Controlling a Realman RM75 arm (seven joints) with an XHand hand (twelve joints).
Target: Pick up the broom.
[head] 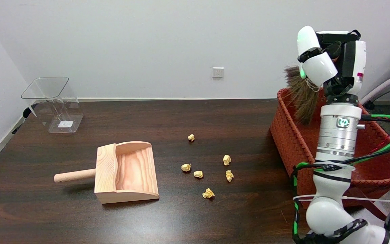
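Hand (pixel 330 57) around broom (pixel 303 98), bristles down

On the dark wooden surface (pixel 215 115), the pale wooden dustpan with a round handle (pixel 124 173) lies left of centre, handle pointing left. Behind it, at the far left corner, stands the clear plastic bin (pixel 51 103). Right of the dustpan, six crumpled yellow paper scraps (pixel 208 169) lie scattered mid-surface. At the right edge sits the orange woven basket (pixel 289 135). Above the basket's far part, the white-and-black robot hand (pixel 330 61) holds the brown bristle broom (pixel 303 98), bristles hanging down into it.
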